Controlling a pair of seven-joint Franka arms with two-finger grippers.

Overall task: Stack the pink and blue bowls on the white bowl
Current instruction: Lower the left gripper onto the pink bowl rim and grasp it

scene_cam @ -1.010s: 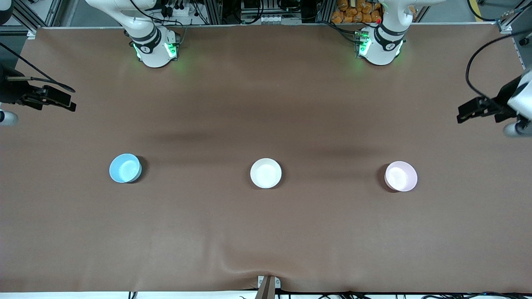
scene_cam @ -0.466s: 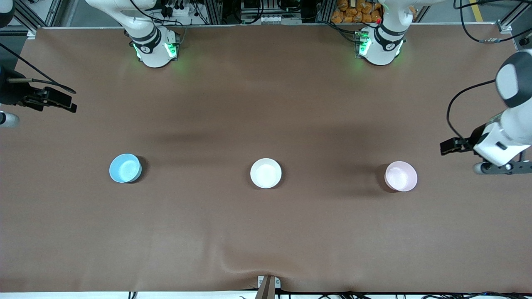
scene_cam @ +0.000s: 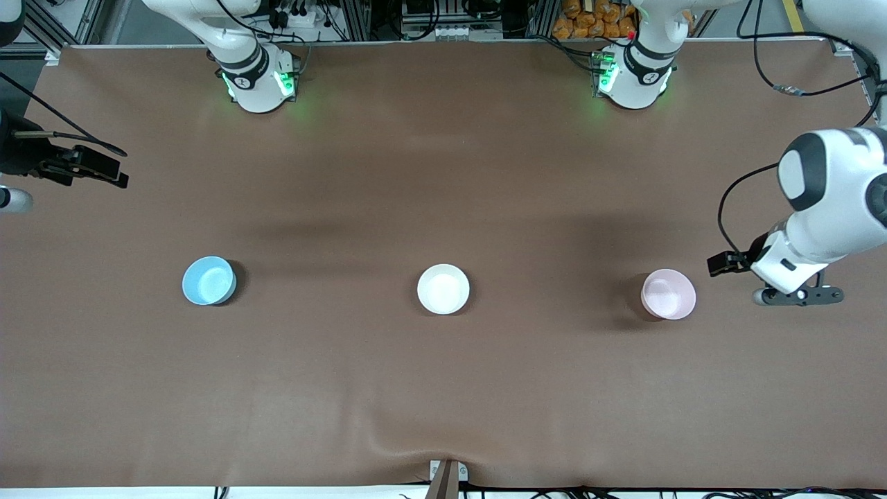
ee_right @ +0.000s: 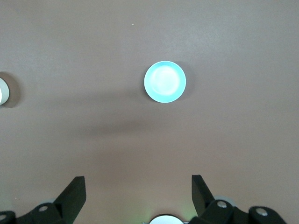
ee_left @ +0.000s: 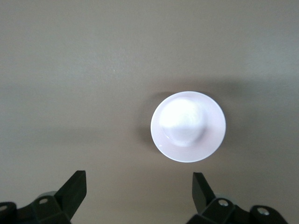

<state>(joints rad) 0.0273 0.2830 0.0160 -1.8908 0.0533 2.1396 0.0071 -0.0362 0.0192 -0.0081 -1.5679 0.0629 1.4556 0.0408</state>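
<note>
Front view: blue bowl [scene_cam: 208, 280], white bowl [scene_cam: 443, 289] and pink bowl [scene_cam: 668, 294] sit in a row, well apart, mid-table [scene_cam: 443, 388]. The left gripper [ee_left: 139, 191] hangs spread over the left arm's end beside the pink bowl. The right gripper [ee_right: 138, 195] waits spread at the opposite edge.

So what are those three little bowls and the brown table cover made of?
Pink bowl, blue bowl and white bowl: smooth and evenly coloured, with soft glare inside, likely plastic, possibly glazed ceramic. Table cover: matte brown sheet, rippled at its edge, probably paper or cloth.

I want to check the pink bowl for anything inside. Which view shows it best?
The left wrist view: the pink bowl sits large, seen straight down into its empty inside. The front view shows it small; the right wrist view misses it.
</note>
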